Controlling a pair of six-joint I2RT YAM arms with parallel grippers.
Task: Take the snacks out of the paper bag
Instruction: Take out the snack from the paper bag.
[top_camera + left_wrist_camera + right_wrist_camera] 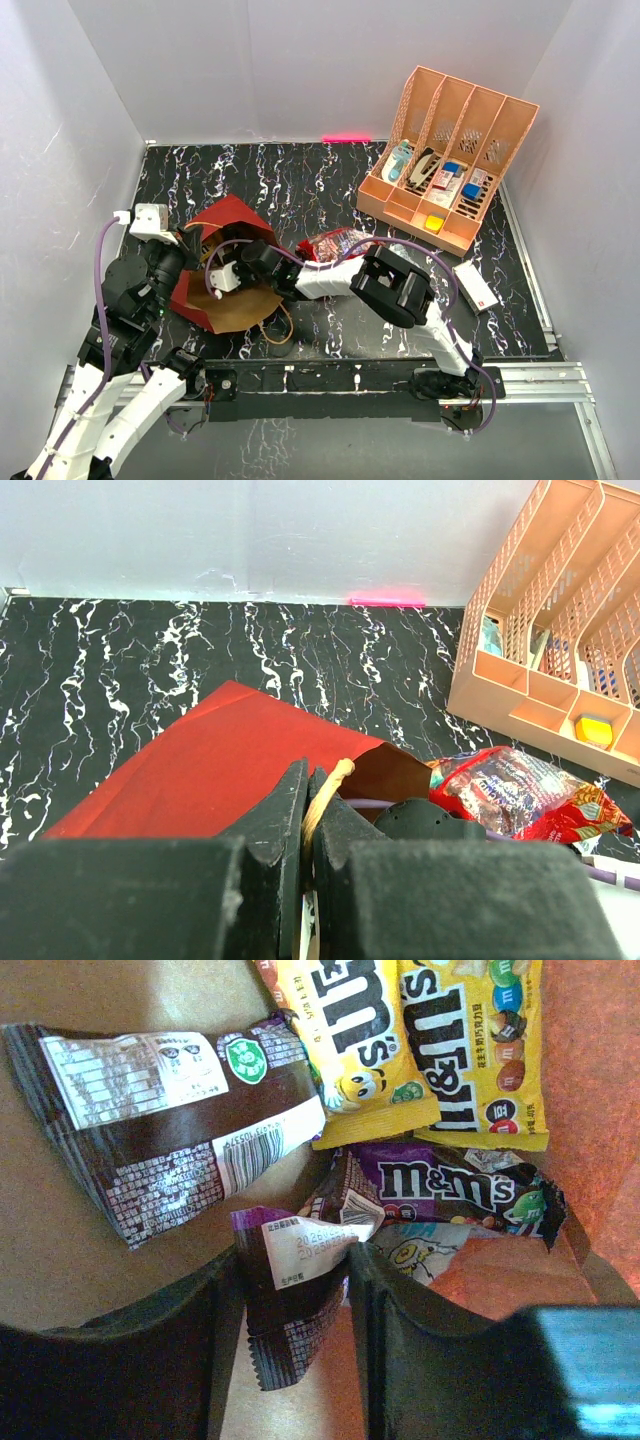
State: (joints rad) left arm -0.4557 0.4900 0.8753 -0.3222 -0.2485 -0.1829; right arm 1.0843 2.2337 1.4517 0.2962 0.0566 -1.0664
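Observation:
The red paper bag (232,222) lies on its side, its brown mouth towards the right. My left gripper (192,246) is shut on the bag's tan cord handle (326,790), with the red bag wall (200,770) just beyond. My right gripper (240,268) reaches inside the bag. In the right wrist view its jaws (295,1260) close on a small purple-and-brown packet (290,1300). Beyond it lie a purple M&M's packet (450,1190), two yellow ones (350,1050) and a larger brown packet (170,1110). The large shiny red packet (335,245) lies on the table outside the bag.
The peach slotted organizer (492,205) stands at the back right, holding blue-and-white items. A flat white box with a red mark (475,285) lies right of the right arm. A loose cord loop (280,330) lies in front of the bag. Grey walls surround the black marbled table.

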